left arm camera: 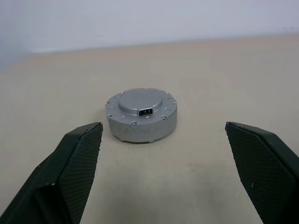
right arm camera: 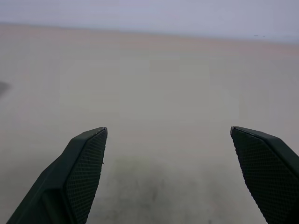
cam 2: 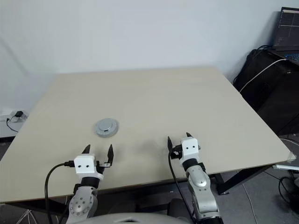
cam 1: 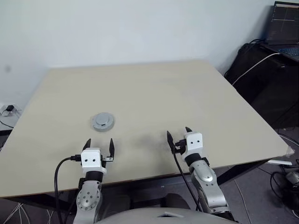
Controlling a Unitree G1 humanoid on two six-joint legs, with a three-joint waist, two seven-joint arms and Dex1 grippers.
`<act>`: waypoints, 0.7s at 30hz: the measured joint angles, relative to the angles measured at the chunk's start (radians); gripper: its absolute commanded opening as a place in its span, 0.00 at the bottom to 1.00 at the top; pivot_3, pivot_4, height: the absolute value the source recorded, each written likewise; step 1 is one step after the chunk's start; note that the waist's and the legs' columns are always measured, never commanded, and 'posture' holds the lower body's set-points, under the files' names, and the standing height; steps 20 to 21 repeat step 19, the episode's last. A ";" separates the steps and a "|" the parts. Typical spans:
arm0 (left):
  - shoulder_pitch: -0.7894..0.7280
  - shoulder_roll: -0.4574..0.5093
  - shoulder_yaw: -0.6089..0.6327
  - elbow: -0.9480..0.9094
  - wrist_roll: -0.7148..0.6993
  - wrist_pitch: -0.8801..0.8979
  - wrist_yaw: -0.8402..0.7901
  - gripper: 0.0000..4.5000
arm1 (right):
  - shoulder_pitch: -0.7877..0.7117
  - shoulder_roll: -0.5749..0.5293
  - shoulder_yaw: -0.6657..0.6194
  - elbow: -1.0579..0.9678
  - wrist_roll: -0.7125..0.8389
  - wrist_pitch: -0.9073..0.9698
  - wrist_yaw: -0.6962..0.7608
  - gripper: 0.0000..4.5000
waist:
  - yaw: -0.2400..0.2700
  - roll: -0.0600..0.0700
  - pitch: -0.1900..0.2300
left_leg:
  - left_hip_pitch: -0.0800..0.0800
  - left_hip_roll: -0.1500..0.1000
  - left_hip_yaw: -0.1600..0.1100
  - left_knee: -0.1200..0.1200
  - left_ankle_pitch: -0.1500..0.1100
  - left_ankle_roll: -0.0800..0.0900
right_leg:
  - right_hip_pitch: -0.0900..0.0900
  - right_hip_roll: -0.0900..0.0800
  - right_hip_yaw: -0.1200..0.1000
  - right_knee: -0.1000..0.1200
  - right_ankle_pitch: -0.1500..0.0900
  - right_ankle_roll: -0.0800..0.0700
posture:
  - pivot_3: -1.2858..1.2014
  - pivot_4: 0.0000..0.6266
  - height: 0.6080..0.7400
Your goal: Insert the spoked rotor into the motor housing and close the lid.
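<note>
Motor housing (left arm camera: 141, 115), a squat round grey metal puck with a raised flat lid (left arm camera: 140, 100) seated on top and a ring of small screws around the shoulder, resting flat on the pale beige wooden table (cam 1: 187, 93), left of centre and nearer the front edge. Looks already closed, so presumably the spoked rotor sits inside, though that cannot be confirmed from outside. Axis upright, broad faces level with the tabletop, no long side to speak of; small black rectangular socket in the lid rim turned toward the left gripper (cam 1: 99, 145). Placed squarely ahead of that gripper, just beyond the black fingertips, apart from them and untouched. Left gripper spread wide, empty, pointing level across the table at the puck, a stance suited to backing away or to a fresh side grasp. Right gripper (cam 1: 178, 134) likewise spread wide and empty, well apart from the housing, hovering over bare tabletop near the front edge, apparently kept out of the way. Task probably at or near its end.
</note>
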 measured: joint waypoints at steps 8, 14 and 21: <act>-0.013 -0.015 0.007 0.001 -0.004 0.000 -0.001 0.99 | -0.016 0.002 0.011 0.032 -0.009 0.000 0.007 1.00 | 0.000 0.000 0.000 | 0.000 0.000 0.000 0.000 0.000 0.000 | 0.000 0.003 0.000 0.000 0.001 -0.002 | 0.52 0.00 1.00; -0.019 -0.021 0.006 0.013 -0.019 0.000 -0.004 0.99 | -0.016 0.008 0.020 0.031 -0.021 0.009 0.006 1.00 | 0.000 0.000 0.000 | 0.000 0.000 0.000 0.000 0.000 0.001 | 0.000 0.004 0.000 0.000 0.001 -0.002 | 0.52 0.00 1.00; -0.024 -0.021 0.005 0.015 -0.026 0.002 -0.017 0.99 | -0.016 0.012 0.020 0.017 -0.031 0.032 0.004 1.00 | 0.000 0.000 0.000 | 0.000 -0.001 0.000 0.000 0.000 0.001 | 0.001 0.004 0.000 0.000 0.001 -0.002 | 0.52 0.00 1.00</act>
